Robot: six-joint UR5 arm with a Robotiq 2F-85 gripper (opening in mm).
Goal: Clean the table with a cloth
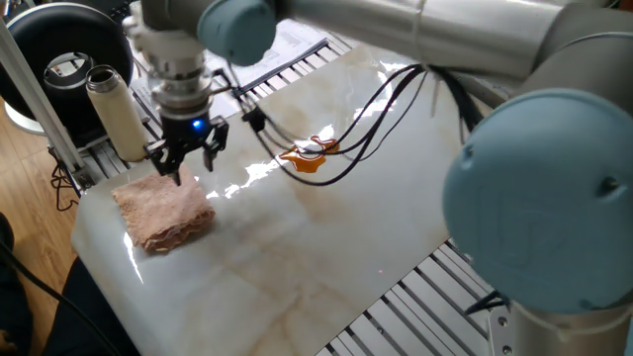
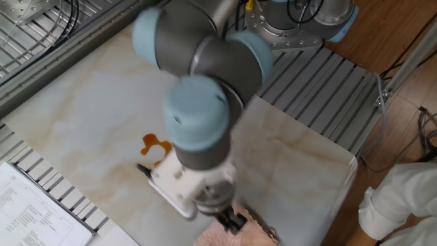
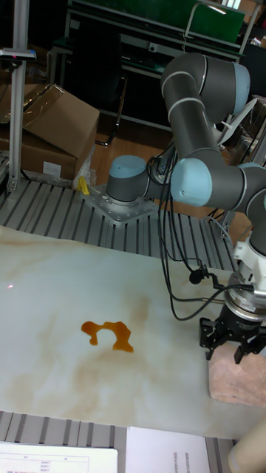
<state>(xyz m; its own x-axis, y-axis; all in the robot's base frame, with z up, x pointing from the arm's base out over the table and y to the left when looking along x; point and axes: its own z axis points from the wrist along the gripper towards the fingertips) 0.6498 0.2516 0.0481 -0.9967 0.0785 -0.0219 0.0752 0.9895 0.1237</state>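
Note:
The pinkish-beige cloth [image 1: 163, 208] lies folded on the near left corner of the marble table [image 1: 326, 247]. My gripper [image 1: 185, 163] hangs open right over the cloth's far edge, fingers pointing down and nothing between them. An orange spill [image 1: 309, 156] sits on the slab to the right of the cloth. The other fixed view has the gripper [image 2: 232, 222] at the top edge of the cloth [image 2: 213, 238], with the spill [image 2: 156, 145] up and to the left. The tall fixed view puts the gripper [image 3: 235, 344] just above the cloth [image 3: 236, 380].
A beige bottle [image 1: 114, 114] stands on the ribbed frame left of the gripper, with a black round device [image 1: 64, 59] behind it. Printed paper sheets [image 2: 27, 212] lie off the slab's edge. Black cables [image 1: 376, 109] drape from the arm over the spill.

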